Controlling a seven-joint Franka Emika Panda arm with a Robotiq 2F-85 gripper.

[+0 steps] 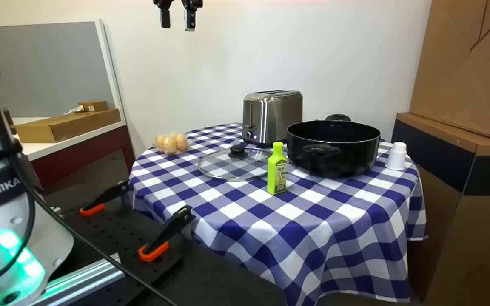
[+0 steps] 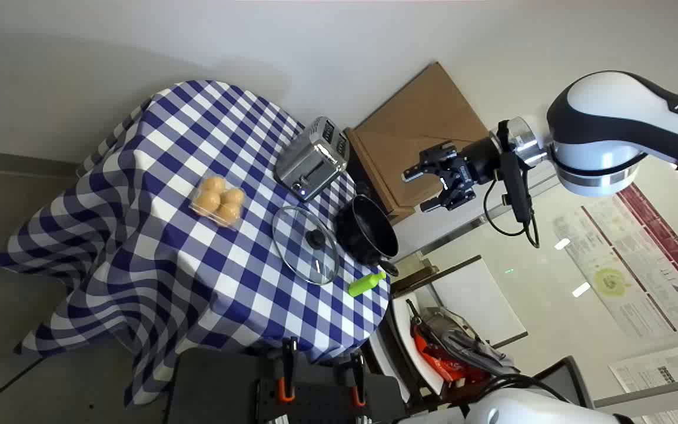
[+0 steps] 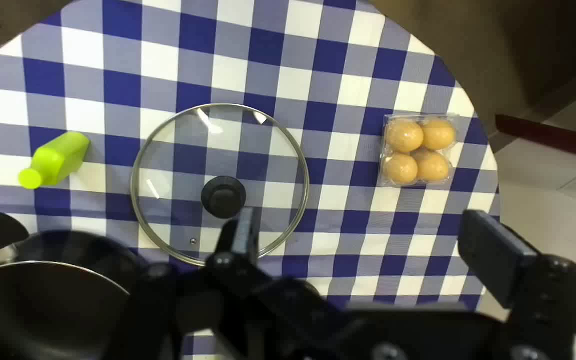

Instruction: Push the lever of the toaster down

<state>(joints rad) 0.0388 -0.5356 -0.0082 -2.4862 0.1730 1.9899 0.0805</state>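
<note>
The shiny silver toaster stands upright on the far part of the checked table. It also shows in an exterior view. Its narrow end carries a dark vertical slot, a knob and a small lit light. The lever on that end is too small to make out surely. My gripper hangs high above the table, well apart from the toaster, and also shows in an exterior view. In the wrist view its fingers are wide apart with nothing between them. The toaster cannot be made out there.
A black pot stands beside the toaster. A glass lid, a green bottle, a pack of eggs and a white shaker are on the table. Cardboard boxes stand beyond it, and a wall is behind.
</note>
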